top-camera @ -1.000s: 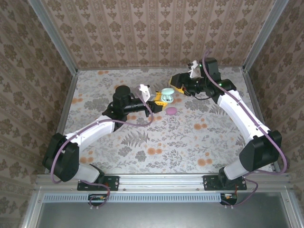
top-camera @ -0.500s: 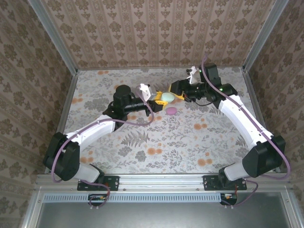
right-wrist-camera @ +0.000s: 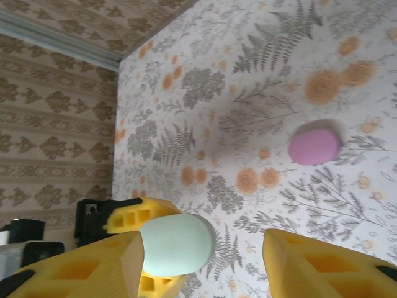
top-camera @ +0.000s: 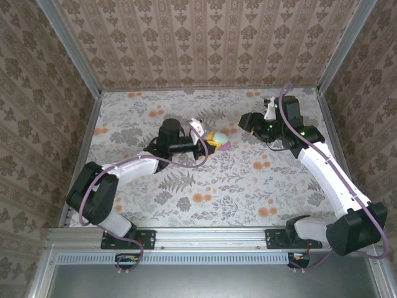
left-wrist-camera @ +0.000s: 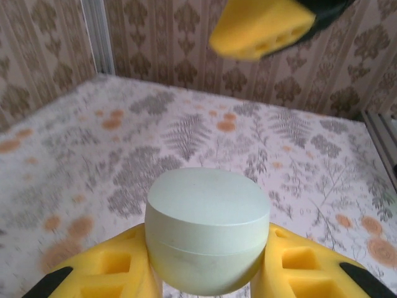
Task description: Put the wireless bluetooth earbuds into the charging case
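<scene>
Worktop: floral cloth, grey ferns w/ orange blooms. Patterned wallpaper walls round worktop's back, L & R sides. Alu posts at its back corners; alu rail along near edge.

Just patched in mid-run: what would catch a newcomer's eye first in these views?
The mint oval case stands out, clamped between the yellow pads of the left gripper near the middle of the floral table. Beside it a pink oval case lies on the table, and the right gripper hangs open to the right, holding nothing.
</scene>
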Motion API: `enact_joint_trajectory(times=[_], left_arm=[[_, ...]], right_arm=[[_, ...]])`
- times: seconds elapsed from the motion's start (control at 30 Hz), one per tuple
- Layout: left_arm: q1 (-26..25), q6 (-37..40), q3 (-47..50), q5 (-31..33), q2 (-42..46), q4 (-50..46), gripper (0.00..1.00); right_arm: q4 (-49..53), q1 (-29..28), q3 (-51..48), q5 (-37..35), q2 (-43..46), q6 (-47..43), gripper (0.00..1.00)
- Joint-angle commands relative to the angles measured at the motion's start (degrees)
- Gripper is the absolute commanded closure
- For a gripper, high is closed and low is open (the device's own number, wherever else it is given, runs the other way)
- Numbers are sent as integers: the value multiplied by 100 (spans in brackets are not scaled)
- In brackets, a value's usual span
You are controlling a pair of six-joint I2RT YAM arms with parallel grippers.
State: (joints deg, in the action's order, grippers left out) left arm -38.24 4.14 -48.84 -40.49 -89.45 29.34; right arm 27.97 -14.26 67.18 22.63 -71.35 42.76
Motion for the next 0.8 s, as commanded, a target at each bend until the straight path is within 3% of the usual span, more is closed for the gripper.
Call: enact_joint_trajectory(times=[0.0, 0.3, 0.77], left_arm=[[-132, 113, 73, 127, -266, 130, 71], [-385, 137, 106, 590, -1236, 547, 71], [-598, 552, 76, 1029, -1861, 305, 71]], right_arm=[[-149, 59, -260, -198, 57, 168, 45], [-253, 127, -511, -138, -34, 215, 44], [-282, 196, -739, 4, -98, 138, 45]])
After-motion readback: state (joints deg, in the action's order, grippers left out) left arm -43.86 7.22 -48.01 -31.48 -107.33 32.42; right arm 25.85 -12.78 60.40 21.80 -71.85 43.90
